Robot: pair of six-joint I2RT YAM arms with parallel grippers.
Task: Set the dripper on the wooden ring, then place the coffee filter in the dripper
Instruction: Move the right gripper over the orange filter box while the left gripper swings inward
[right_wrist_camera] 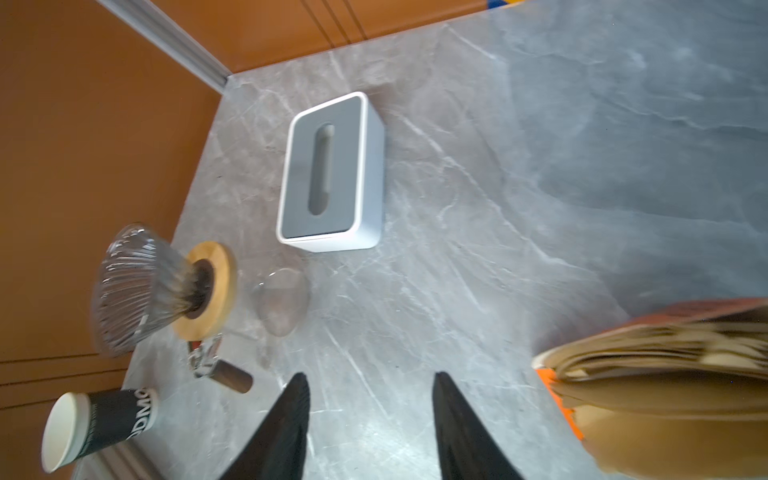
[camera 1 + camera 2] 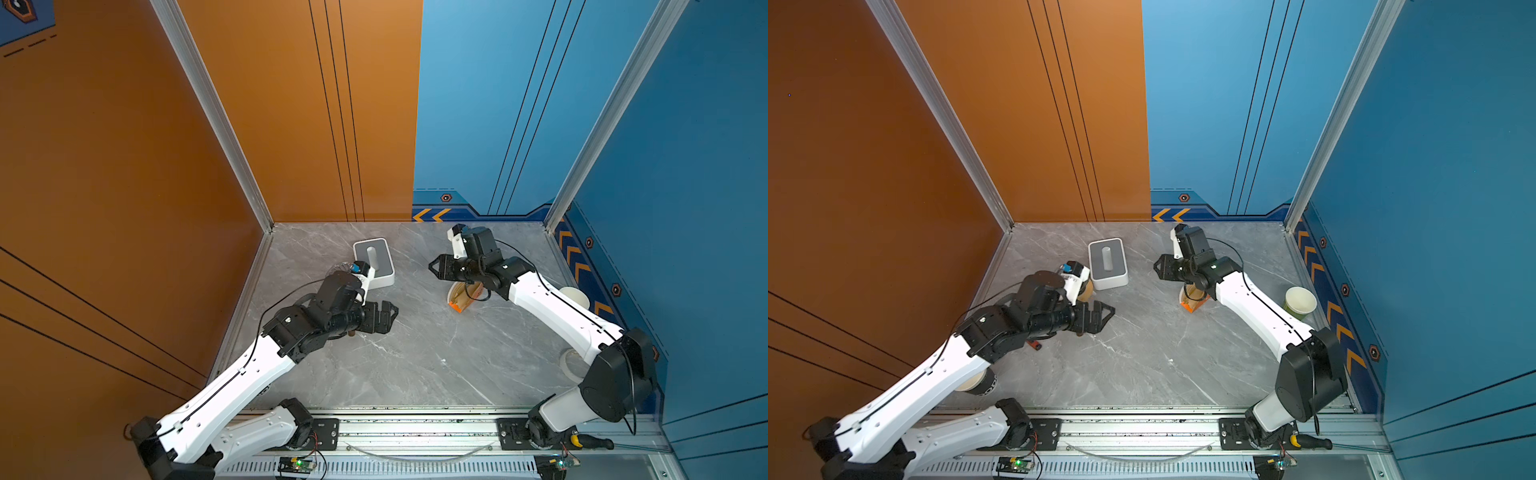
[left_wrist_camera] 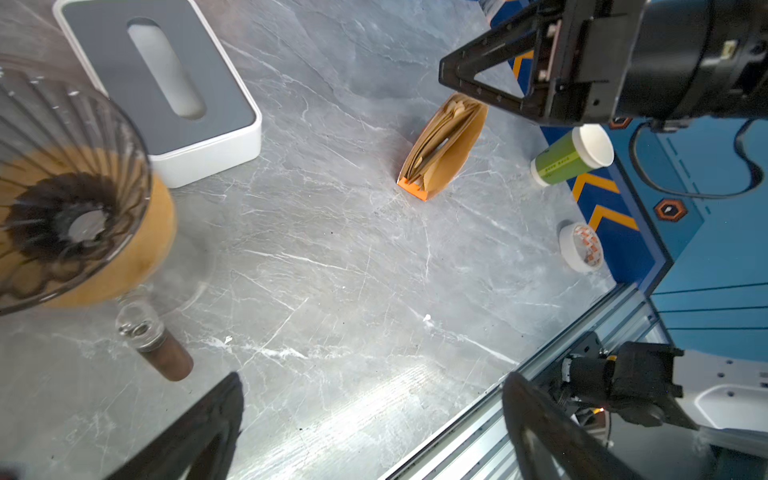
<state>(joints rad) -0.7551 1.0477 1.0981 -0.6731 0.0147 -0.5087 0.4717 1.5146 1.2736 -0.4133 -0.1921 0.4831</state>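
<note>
— Over by the orange wall, the dripper stands upright on a wooden ring, wide mouth up and narrow end down, just beside the white box.
— And the coffee filters?
— Packed on edge in an orange holder, well apart from the dripper. Both top views show its long axis running from the rail side toward the back wall.
— Grippers?
— The right gripper hovers near the stack, jaws apart, nothing between them. The left gripper gapes wide and empty.
— Any writing?
— The black cup shows white letters, cut off, only "DMO" readable. The green cup label is too small to read.
</note>
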